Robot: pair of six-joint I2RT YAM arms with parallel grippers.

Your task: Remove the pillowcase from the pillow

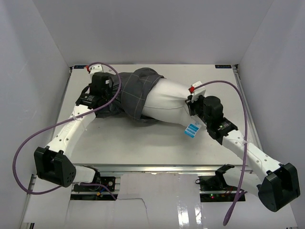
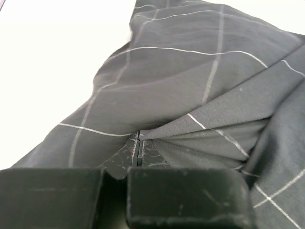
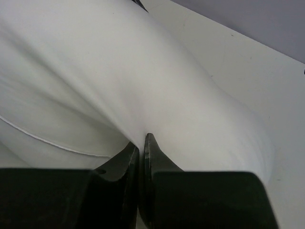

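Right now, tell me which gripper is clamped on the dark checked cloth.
The left gripper, shut on the pillowcase; the right gripper pinches the white pillow.
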